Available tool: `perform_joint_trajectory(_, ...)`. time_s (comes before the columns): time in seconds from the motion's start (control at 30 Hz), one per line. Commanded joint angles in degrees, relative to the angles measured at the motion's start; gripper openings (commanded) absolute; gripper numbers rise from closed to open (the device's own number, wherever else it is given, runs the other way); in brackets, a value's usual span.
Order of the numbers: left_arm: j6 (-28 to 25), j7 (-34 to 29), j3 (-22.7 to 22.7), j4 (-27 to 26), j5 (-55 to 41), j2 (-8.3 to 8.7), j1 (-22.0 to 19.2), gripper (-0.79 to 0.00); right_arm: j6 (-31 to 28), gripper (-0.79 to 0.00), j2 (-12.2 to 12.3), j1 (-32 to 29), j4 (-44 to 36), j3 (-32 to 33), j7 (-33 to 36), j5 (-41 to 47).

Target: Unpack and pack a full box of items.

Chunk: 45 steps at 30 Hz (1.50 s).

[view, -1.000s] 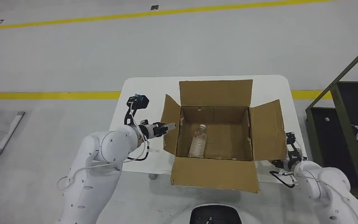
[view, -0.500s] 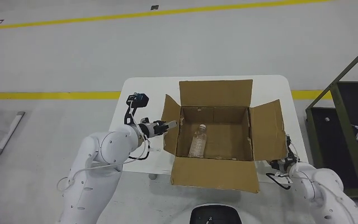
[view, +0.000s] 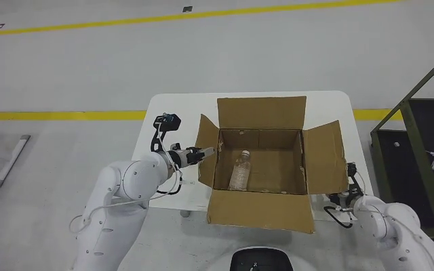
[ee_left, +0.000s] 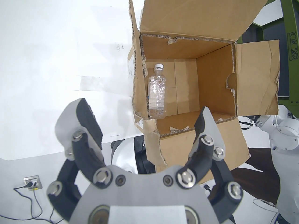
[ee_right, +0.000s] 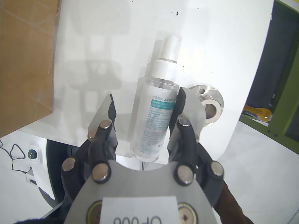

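An open cardboard box [view: 261, 112] stands on the white table [view: 176, 108]. A clear water bottle [view: 240, 171] with a white cap lies inside against the left wall [ee_left: 157, 92]. My left gripper [view: 209, 152] hovers open at the box's left flap, whose torn edge [ee_left: 140, 89] shows between the fingers [ee_left: 146, 122]. Near the table's front right corner my right gripper [view: 347, 196] is low and open around a white-capped spray bottle [ee_right: 155, 113] lying on the table. One finger [ee_right: 179, 103] touches the bottle; the other stands apart.
A round metal flange [ee_right: 209, 104] lies on the table just beside the spray bottle. A green metal rack [view: 407, 135] stands to the table's right. The box's right flap [view: 325, 159] hangs out over the table near my right arm.
My right wrist has shifted slightly at the table's front right corner. The left arm and the water bottle have stayed put.
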Motion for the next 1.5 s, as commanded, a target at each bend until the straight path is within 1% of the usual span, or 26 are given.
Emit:
perform_joint_trajectory(0.0,0.00,0.29,-0.24,-0.05,-1.24,-0.07,-0.07,0.000,0.09,-0.311,0.02,0.27,0.35,-0.18,0.05,0.04)
perform_joint_trajectory(0.07,-0.17,0.50,-0.35,-0.02,-1.53,-0.07,-0.08,0.000,0.26,-0.299,0.03,0.45,0.60,-0.29,0.15,0.37)
perform_joint_trajectory(0.17,-0.32,0.40,-0.20,0.00,-1.31,-0.06,-0.13,0.000,0.25,-0.323,0.06,0.76,1.27,-0.40,0.23,0.72)
perform_joint_trajectory(0.23,-0.32,0.29,-0.04,0.08,-1.01,-0.06,-0.24,0.000,0.23,-0.317,0.09,1.00,1.75,-0.51,0.27,0.84)
perform_joint_trajectory(0.33,-0.17,0.29,0.01,0.22,-0.96,-0.07,-0.41,0.000,0.08,-0.339,0.14,1.26,2.16,-0.64,0.30,1.03)
perform_joint_trajectory(0.4,-0.10,0.23,0.04,0.33,-0.85,-0.07,-0.51,0.000,0.00,-0.394,0.18,1.35,2.31,-0.71,0.41,1.10)
perform_joint_trajectory(0.53,-0.14,0.25,0.14,0.48,-0.69,-0.08,-0.72,0.000,0.06,-0.437,0.27,1.66,2.72,-0.89,0.77,0.95)
perform_joint_trajectory(0.57,-0.13,0.25,0.16,0.52,-0.70,-0.08,-0.77,0.000,0.07,-0.456,0.29,1.75,2.81,-0.92,0.81,0.92)
perform_joint_trajectory(0.67,-0.12,0.26,0.24,0.63,-0.72,-0.10,-0.89,0.000,0.12,-0.637,0.35,2.19,3.40,-1.05,0.84,0.75)
perform_joint_trajectory(0.7,-0.12,0.27,0.26,0.66,-0.73,-0.11,-0.93,0.000,0.21,-0.773,0.37,2.29,3.48,-1.00,0.82,0.84)
perform_joint_trajectory(0.73,-0.12,0.27,0.28,0.68,-0.73,-0.11,-0.96,0.000,0.46,-0.785,0.37,2.34,3.39,-0.78,0.78,1.36)
perform_joint_trajectory(0.9,0.62,0.24,0.17,1.15,-0.83,-0.13,-1.06,0.000,0.94,-0.785,0.49,1.87,1.71,1.81,0.97,6.19)
perform_joint_trajectory(0.97,0.69,0.27,0.12,1.18,-1.23,-0.16,-1.14,0.000,1.12,-0.785,0.55,1.42,0.64,4.22,1.27,10.93)
perform_joint_trajectory(1.07,0.38,0.33,0.08,1.28,-1.22,-0.14,-1.09,0.000,1.24,-0.785,0.64,0.53,-0.92,9.36,1.53,20.91)
perform_joint_trajectory(1.27,0.25,0.33,0.10,1.27,-1.16,-0.11,-0.91,0.000,2.88,-0.785,0.73,-1.18,-3.20,23.31,1.92,47.71)
perform_joint_trajectory(1.37,0.05,0.50,0.24,1.32,-1.19,-0.12,-0.82,0.000,2.69,-0.785,0.86,-1.41,-4.24,28.63,3.62,59.48)
perform_joint_trajectory(1.47,-0.15,0.74,0.25,1.36,-1.38,-0.13,-0.81,0.000,2.28,-0.785,0.99,-1.69,-6.15,32.23,5.13,69.02)
